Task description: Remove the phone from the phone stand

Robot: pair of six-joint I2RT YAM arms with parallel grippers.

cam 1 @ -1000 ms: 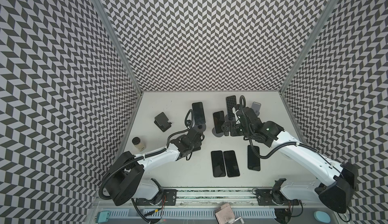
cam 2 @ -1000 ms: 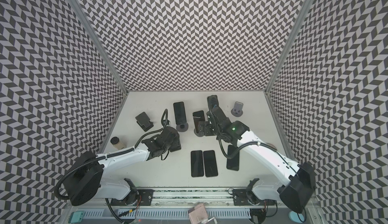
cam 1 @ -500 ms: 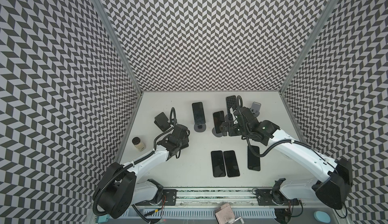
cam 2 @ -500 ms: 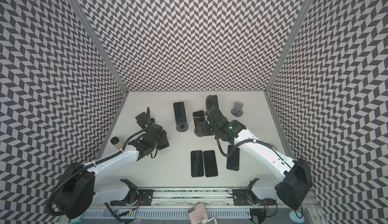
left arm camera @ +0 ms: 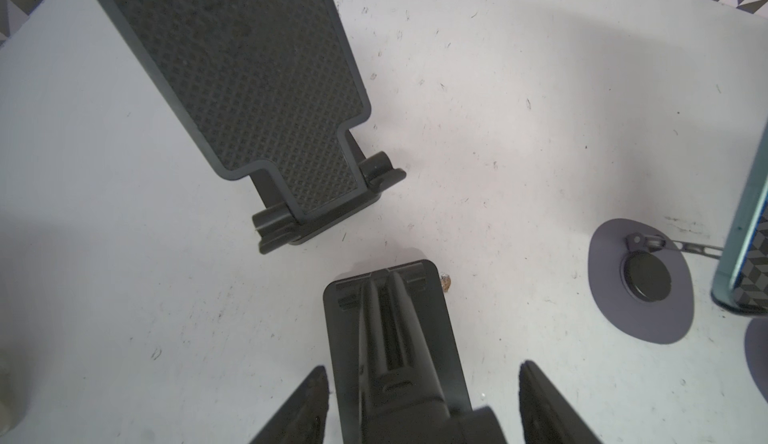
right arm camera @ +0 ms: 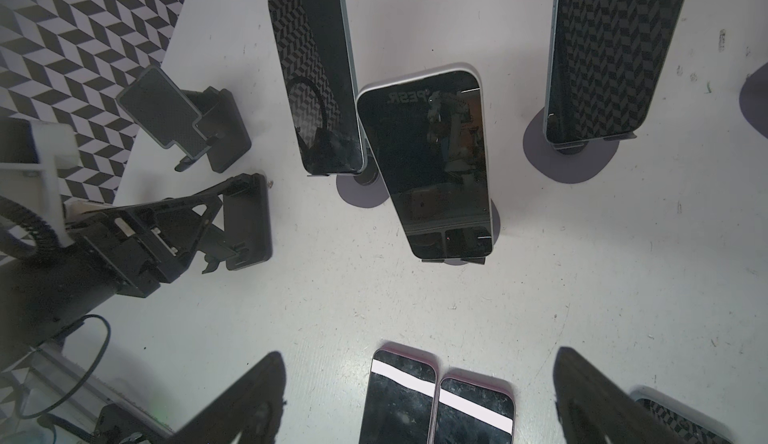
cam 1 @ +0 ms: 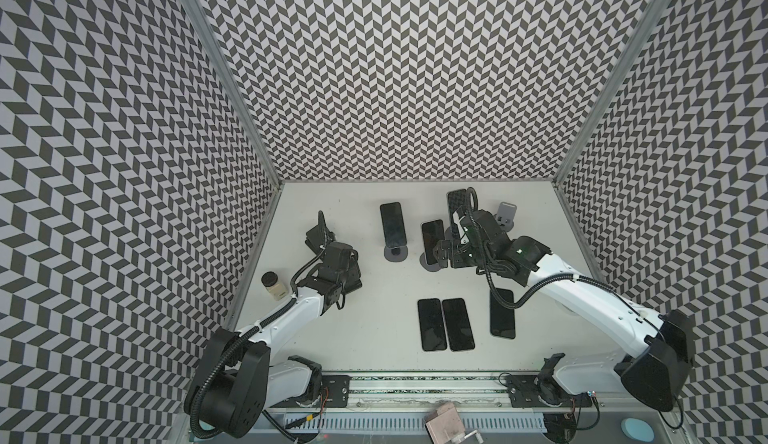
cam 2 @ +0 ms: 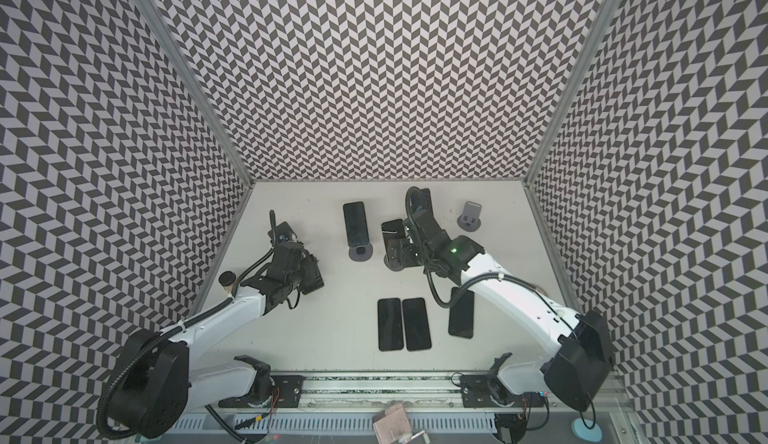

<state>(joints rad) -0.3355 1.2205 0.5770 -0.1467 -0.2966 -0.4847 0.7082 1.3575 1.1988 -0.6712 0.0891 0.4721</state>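
Three phones lean on round grey stands at the back middle: a left one, a white-edged middle one and a far one. My right gripper stands open just in front and to the right of the middle phone, touching nothing. My left gripper is shut on a folded black phone stand low over the table at the left.
Another black stand sits just beyond the left gripper. Three phones lie flat near the front. An empty grey stand is at the back right. A small jar stands by the left wall.
My left arm has carried the folded black stand leftward, away from the left phone's stand and toward the other black stand. The right gripper has shifted slightly toward the middle phone.
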